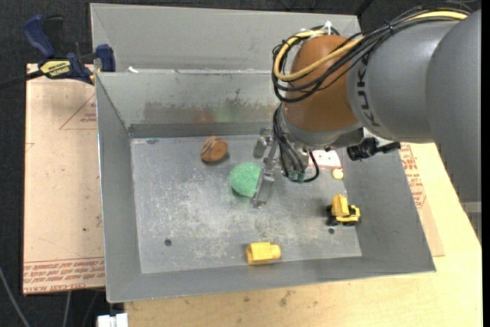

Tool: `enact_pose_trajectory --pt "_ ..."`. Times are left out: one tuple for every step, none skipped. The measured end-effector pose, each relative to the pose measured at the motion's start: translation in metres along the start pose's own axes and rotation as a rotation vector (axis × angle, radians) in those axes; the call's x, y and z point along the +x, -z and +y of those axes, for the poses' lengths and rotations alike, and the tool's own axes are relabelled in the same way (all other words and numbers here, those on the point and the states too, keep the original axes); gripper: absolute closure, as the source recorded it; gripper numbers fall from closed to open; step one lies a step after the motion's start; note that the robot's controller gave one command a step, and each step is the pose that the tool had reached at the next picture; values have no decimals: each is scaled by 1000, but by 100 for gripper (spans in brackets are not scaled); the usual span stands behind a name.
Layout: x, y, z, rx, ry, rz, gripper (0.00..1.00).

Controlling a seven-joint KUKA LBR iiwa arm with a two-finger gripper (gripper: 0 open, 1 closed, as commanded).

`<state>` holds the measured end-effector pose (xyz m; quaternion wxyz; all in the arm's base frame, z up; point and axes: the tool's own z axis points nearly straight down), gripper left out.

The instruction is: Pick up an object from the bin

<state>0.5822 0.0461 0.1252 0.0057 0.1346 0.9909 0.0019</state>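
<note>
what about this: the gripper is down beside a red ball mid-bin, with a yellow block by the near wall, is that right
Not quite: the ball is green, not red. The camera view shows the gripper down beside a green ball mid-bin, with a yellow block by the near wall.

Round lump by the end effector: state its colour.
The round lump is green, best seen in the camera view.
</note>
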Motion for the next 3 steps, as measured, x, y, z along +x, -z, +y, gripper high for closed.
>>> enact_pose_trajectory --pt "16 -43 -8 4 37 10 100" --pt "16 -43 -8 4 36 10 100" --pt "15 157 -15 4 70 11 100"
